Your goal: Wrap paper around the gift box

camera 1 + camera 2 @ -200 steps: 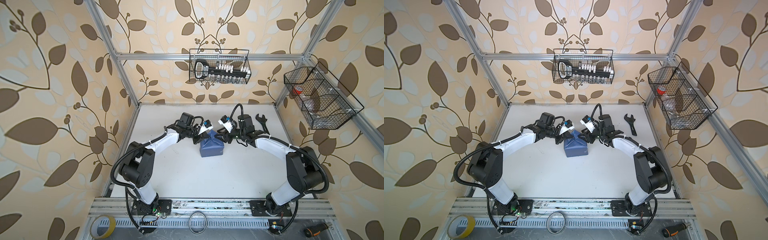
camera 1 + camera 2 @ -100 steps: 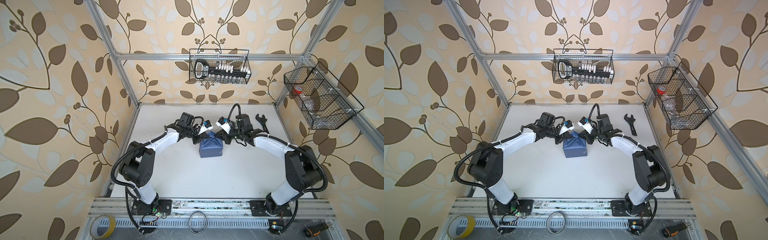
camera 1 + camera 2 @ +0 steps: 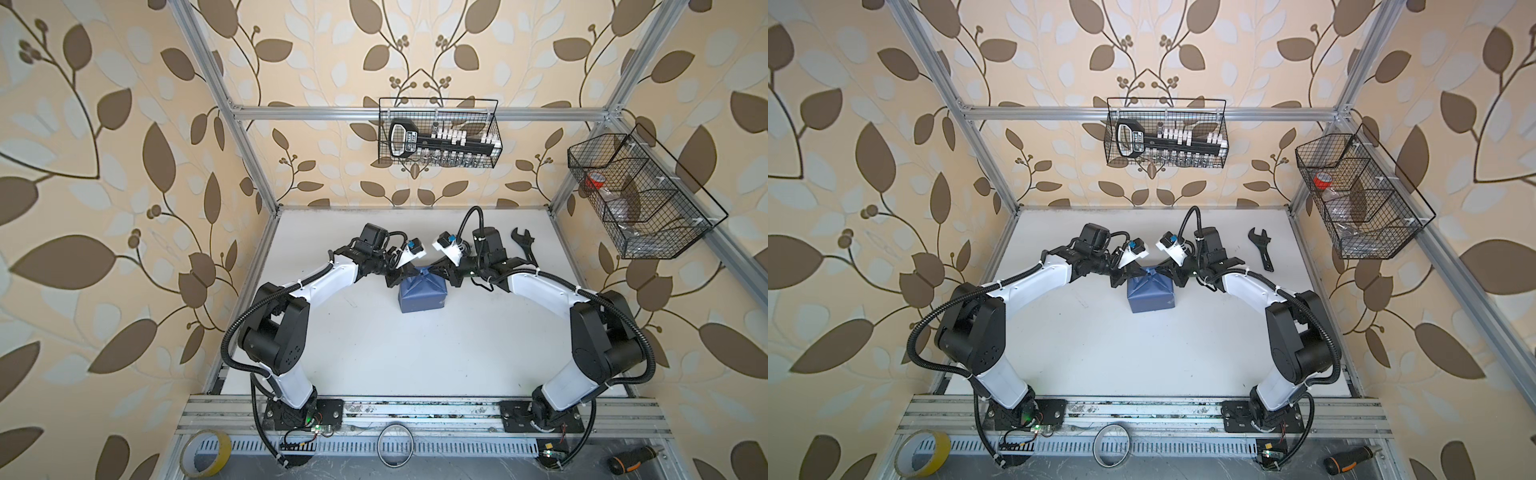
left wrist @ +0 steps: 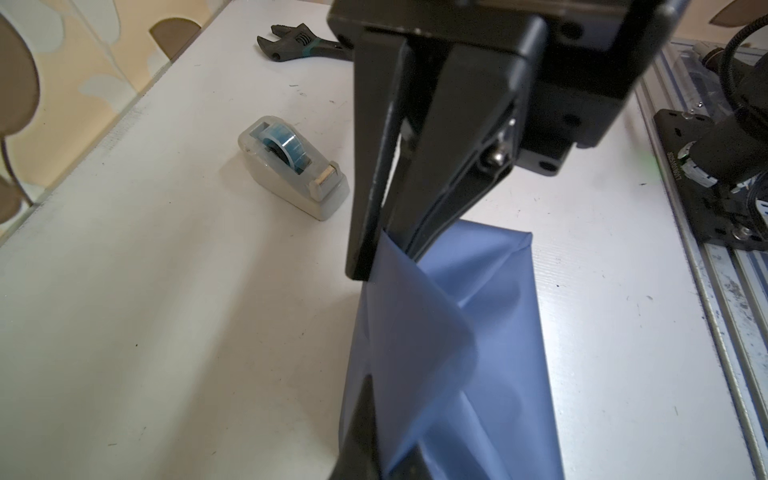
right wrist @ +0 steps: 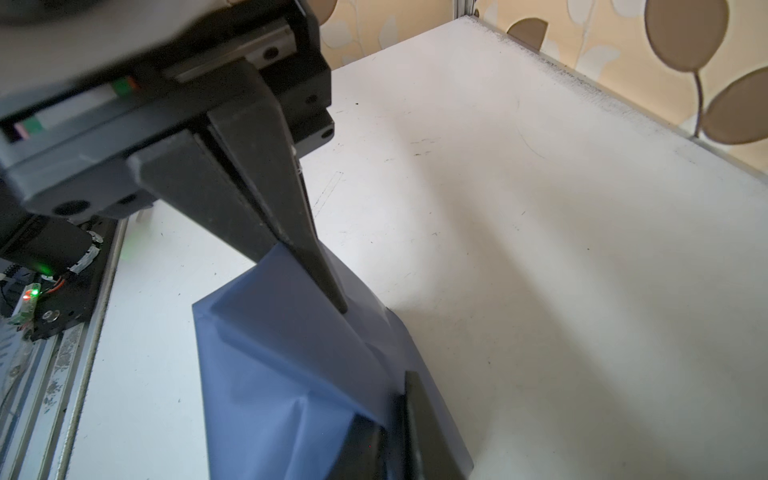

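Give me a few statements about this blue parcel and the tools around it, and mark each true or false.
1. The left gripper pinches the blue paper. True.
2. The tape dispenser sits on the paper. False: it stands on the table, apart from it.
3. The wrench is bright red. False: it is black.
4. No bare box shows under the paper. True.
5. A yellow tape roll lies in front of the table. True.
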Controlling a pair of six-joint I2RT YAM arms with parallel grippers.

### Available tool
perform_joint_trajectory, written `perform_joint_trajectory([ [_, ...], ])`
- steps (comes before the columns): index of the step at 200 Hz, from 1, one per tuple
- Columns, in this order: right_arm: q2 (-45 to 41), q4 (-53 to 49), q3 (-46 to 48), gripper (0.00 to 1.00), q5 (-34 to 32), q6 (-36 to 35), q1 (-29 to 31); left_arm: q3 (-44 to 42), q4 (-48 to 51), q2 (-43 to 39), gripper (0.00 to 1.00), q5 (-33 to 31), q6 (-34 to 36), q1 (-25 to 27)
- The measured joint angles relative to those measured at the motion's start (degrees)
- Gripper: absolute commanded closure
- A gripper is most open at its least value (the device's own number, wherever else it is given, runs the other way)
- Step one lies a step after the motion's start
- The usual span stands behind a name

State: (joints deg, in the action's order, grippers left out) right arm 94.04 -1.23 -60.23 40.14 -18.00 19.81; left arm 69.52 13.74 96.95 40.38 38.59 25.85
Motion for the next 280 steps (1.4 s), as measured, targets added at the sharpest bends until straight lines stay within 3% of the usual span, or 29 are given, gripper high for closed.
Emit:
perform_joint_trajectory([
  [34, -1.0, 0.5, 0.0, 0.60, 0.3, -0.1, -1.7, 0.1, -0.1, 0.0, 0.97, 0.3, -0.1, 0.0],
  [64, -1.2, 0.5, 0.1, 0.55, 0.3, -0.9, -2.6, 0.1, -0.2, 0.0, 0.93, 0.5, -0.5, 0.0],
  [109, -0.2, 0.9, 0.1, 0.56, 0.3, -1.1, -2.2, 0.3, -0.4, 0.4, 0.83, 1.1, -1.2, 0.0],
  [147, 2.1, 2.4, 0.1, 0.66, 0.2, -0.9, -1.0, 1.1, -0.3, 1.0, 0.72, 1.0, -1.9, 0.0],
  [182, 2.7, 3.6, 0.1, 0.68, 0.2, -0.7, -0.8, 1.5, 0.0, 1.0, 0.61, 0.5, -2.6, -0.1],
  [280, 2.7, 5.3, 0.8, 0.70, -0.5, -0.6, -0.5, 4.0, 0.9, 2.1, 0.64, 1.5, -4.2, -0.4],
])
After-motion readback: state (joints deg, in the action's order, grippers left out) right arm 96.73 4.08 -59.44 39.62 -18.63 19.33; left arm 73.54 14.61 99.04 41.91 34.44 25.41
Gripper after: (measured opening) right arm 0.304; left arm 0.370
